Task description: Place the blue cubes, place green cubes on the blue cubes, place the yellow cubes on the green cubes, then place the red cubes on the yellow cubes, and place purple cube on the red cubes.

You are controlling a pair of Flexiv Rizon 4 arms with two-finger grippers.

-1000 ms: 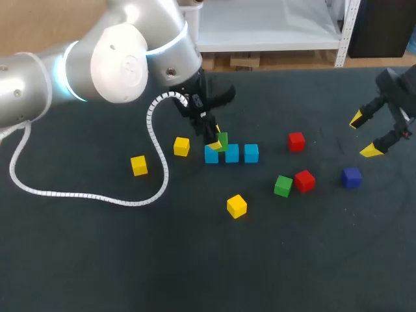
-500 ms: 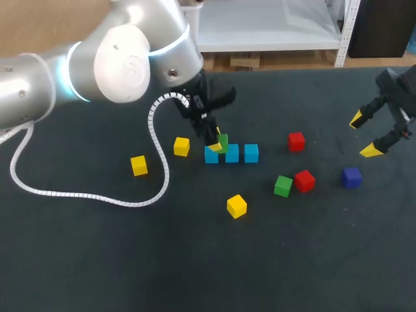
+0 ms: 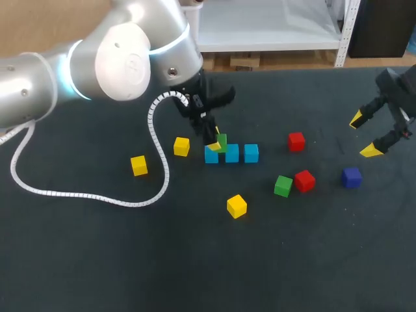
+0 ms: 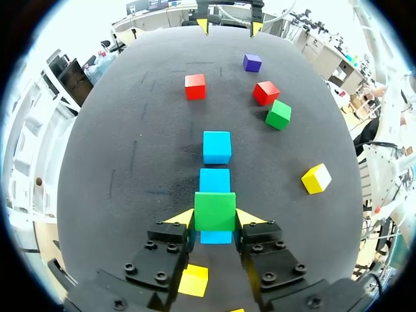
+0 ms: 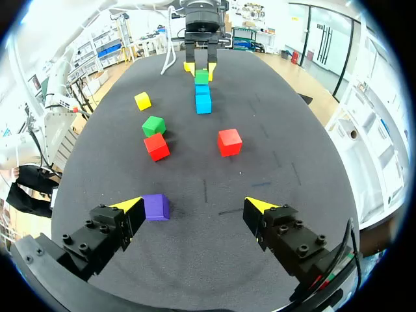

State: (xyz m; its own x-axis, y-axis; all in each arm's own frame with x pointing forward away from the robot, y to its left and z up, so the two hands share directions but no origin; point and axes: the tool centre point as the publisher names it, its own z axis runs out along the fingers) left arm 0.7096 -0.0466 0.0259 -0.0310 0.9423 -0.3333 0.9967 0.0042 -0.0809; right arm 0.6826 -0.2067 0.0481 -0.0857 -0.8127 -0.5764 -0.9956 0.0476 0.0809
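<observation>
The green cube is being gripped from two sides by the left fingers. It is being held over the left end of a row of three blue cubes near the middle of the bench. In the head view the green cube is being held slightly tilted above the first and second blue cubes. Whether it is touching them cannot be told.

The right fingers are being held wide apart above the bench's right side, with nothing between them. The purple cube is lying near them, at 7 o'clock.

A second green cube and a red cube are lying just beside each other at 4 o'clock from the row. A second red cube is lying at 3 o'clock from it. A yellow cube is lying near the row at 9 o'clock, a second yellow cube farther off at 8 o'clock, and a third yellow cube at 6 o'clock. A white ribbed cable is hanging in a loop from the left arm over the bench's left side.
</observation>
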